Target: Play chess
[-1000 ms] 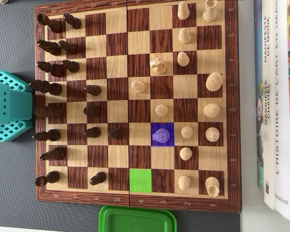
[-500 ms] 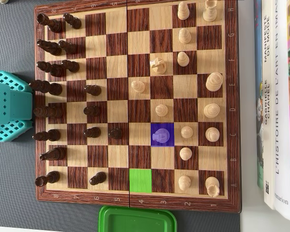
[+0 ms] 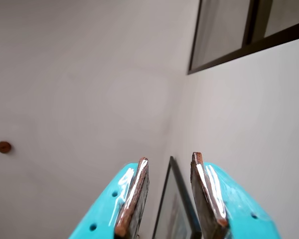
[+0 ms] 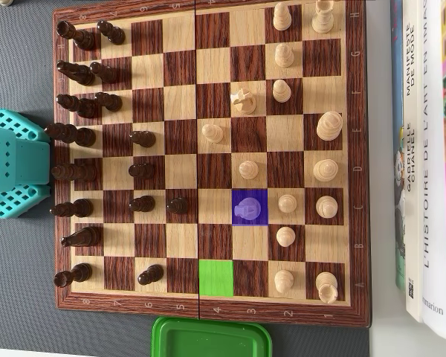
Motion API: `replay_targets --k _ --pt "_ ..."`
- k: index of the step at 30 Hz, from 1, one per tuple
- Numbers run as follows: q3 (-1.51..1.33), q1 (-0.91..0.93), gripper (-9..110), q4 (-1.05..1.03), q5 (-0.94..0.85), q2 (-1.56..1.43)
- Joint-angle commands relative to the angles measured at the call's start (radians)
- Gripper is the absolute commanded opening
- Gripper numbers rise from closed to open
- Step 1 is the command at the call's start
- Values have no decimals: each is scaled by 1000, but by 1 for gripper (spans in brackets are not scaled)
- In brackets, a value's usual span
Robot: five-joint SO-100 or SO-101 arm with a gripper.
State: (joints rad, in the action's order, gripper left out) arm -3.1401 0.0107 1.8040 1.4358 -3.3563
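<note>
In the overhead view a wooden chessboard (image 4: 208, 306) lies with dark pieces in the left columns and light pieces on the right. A light knight (image 4: 247, 208) stands on a square tinted purple. An empty square (image 4: 215, 278) near the board's bottom edge is tinted green. The teal arm (image 4: 11, 163) sits off the board's left edge. In the wrist view my gripper (image 3: 170, 157) points up at a bare wall and ceiling. Its teal jaws with brown pads (image 3: 134, 194) stand apart with nothing between them. No chess piece shows in the wrist view.
A green plastic lid (image 4: 212, 338) lies just below the board. Books (image 4: 424, 163) are stacked along the board's right side. The wrist view shows a window frame (image 3: 239, 47), a framed picture (image 3: 177, 209) and a small ceiling light fitting (image 3: 4, 147).
</note>
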Motion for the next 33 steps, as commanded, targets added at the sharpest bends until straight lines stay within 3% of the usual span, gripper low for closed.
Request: replay_targets --k 1,15,33 --pt "-20 -6 14 2 2 9" --pt "-8 6 14 -51 -8 9" --pt "288 6 14 -1009 -8 9"
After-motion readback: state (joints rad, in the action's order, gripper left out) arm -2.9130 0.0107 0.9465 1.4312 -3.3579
